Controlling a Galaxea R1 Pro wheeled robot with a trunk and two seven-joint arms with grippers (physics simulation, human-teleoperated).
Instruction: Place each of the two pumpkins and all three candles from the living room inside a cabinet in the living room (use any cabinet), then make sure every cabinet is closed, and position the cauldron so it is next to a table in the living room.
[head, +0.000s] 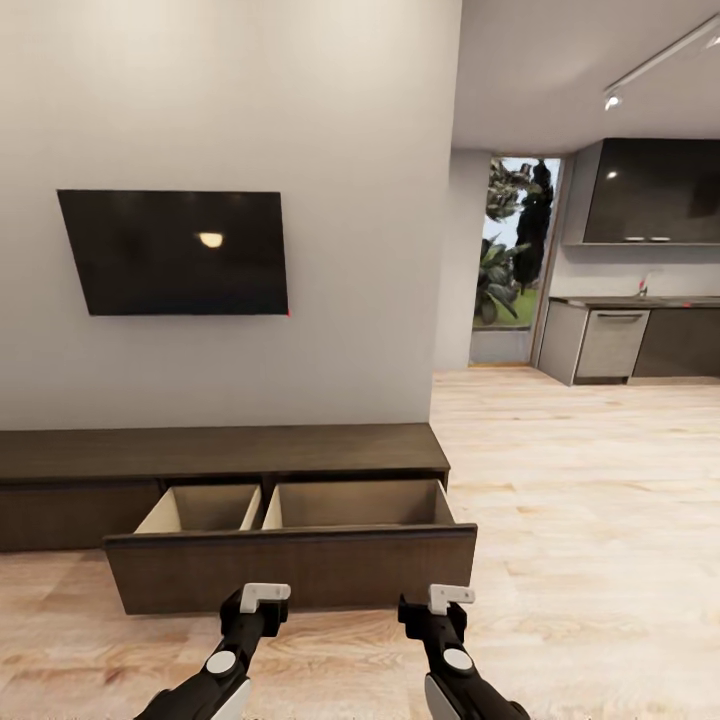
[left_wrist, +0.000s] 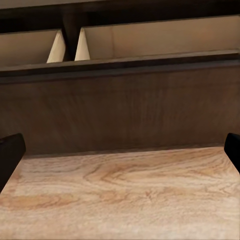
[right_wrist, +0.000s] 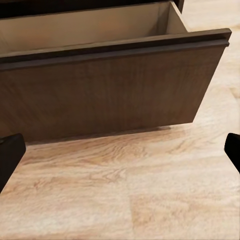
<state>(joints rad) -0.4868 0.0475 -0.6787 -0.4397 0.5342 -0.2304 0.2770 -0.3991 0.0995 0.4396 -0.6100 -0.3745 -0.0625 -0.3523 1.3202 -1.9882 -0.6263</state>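
A: Where is the cabinet (head: 220, 455) from the grippers?

B: Straight ahead of both. Its wide drawer (head: 290, 570) is pulled out, and the dark front panel stands just beyond the left gripper (head: 266, 596) and the right gripper (head: 450, 598), with a strip of wood floor (head: 580, 520) between.

A: What is in the drawer?

B: Two pale wood compartments show, split by a divider (head: 257, 508). The smaller one lies ahead of the left gripper, the larger one ahead of the right. The parts of their walls and floor that show hold nothing; the front panel hides the near bottom.

A: And the grippers themselves?

B: Both are spread apart and hold nothing. In the left wrist view the dark fingertips (left_wrist: 10, 155) sit at opposite edges with floor and drawer front between; the right wrist view shows fingertips (right_wrist: 10, 155) the same way.

A: Anything else?

B: A dark television (head: 175, 252) hangs on the wall above the cabinet, and grey kitchen cupboards (head: 610, 345) stand far off beyond the right gripper.
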